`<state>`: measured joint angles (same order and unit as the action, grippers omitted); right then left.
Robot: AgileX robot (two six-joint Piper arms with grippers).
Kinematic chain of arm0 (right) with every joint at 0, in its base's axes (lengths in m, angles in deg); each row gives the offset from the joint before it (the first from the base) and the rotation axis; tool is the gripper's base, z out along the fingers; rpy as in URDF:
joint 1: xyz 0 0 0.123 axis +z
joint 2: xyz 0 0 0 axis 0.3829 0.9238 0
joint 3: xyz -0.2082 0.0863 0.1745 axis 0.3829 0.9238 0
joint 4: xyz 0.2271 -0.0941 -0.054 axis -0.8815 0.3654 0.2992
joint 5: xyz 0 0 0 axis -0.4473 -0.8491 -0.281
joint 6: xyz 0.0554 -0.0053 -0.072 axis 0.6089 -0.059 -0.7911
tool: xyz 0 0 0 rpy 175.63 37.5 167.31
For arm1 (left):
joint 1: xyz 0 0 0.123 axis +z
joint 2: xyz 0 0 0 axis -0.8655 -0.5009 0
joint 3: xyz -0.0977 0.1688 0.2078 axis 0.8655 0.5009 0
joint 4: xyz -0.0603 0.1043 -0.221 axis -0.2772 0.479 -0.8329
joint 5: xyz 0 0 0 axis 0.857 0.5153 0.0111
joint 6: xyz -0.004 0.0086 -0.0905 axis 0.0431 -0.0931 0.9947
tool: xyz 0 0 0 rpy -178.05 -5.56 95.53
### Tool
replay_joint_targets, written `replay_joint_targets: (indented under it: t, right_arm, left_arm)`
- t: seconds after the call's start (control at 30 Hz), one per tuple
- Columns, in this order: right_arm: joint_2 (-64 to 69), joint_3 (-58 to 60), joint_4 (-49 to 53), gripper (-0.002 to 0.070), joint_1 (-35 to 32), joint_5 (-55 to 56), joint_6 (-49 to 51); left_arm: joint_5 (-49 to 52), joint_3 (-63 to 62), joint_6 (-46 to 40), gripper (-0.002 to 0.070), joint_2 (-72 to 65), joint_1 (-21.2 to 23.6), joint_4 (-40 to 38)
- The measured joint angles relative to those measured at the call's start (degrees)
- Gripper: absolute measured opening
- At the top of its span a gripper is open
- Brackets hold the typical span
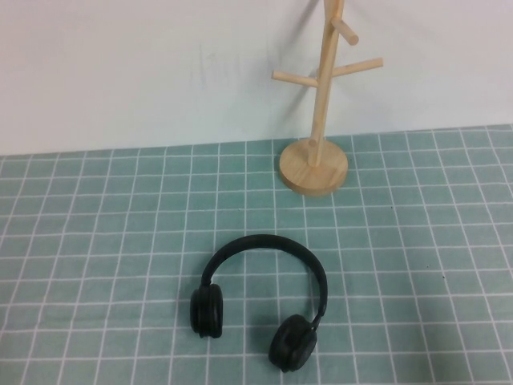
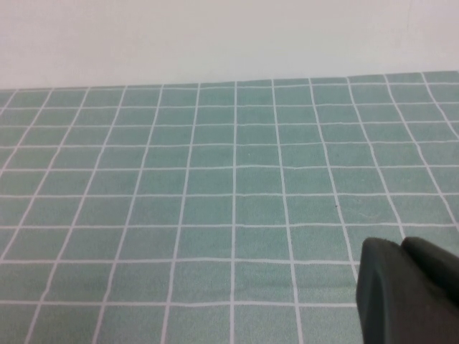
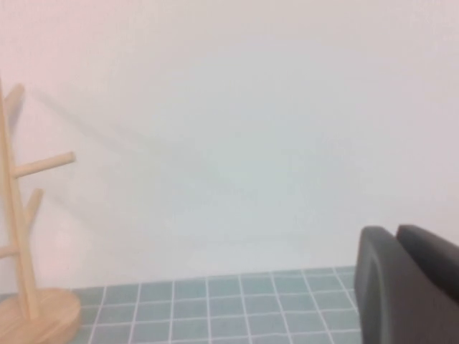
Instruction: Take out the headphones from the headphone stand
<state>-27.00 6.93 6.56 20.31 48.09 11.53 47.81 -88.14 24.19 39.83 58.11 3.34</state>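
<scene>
Matte black headphones (image 1: 256, 309) lie flat on green grid mat (image 1: 96, 241), near the bare wooden stand (image 1: 317, 120). Left gripper (image 2: 409, 290) and right gripper (image 3: 405, 283) show only a dark edge; opening cannot be told.

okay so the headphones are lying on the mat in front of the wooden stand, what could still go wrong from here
The headphones already lie flat on the green grid mat, off the headphone stand, so little remains at risk. The stand is tall and thin on a small round base; an arm swinging past could tip it. The left gripper sits low over the mat and the right gripper near the stand's side; neither shows in the high view, so a careless return could sweep the headphones.
</scene>
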Motion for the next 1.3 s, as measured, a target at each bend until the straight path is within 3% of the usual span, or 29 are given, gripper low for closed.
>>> replay_joint_targets:
  t: [0.57, 1.3]
  right_arm:
    - [-5.11, 1.77, 4.41, -0.0008, 0.0, -29.62, 1.33]
    - [-5.11, 1.77, 5.06, -0.0008, 0.0, -29.78, 2.75]
  left_arm:
    - [0.0, 0.0, 0.0, -0.0004, 0.0, 0.0, 0.0]
    - [0.0, 0.0, 0.0, -0.0004, 0.0, 0.0, 0.0]
